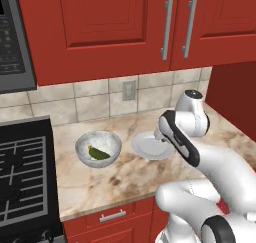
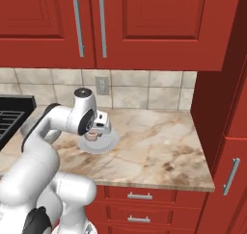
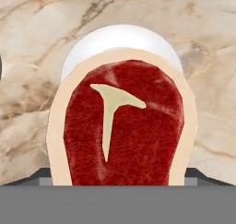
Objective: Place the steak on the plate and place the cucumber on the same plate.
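The steak (image 3: 122, 126) hangs in the fingers' wide grip directly above the plate (image 3: 120, 41), which sits mid-desk; lowering straight down should land it. The cucumber (image 1: 99, 153) lies in the bowl (image 1: 98, 148) just beside.

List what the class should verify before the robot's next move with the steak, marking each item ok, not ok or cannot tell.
1. Steak gripped by the end effector: ok.
2. Steak held above the plate: ok.
3. Steak resting on the plate: cannot tell.
4. Cucumber on the plate: not ok, it lies in the bowl.
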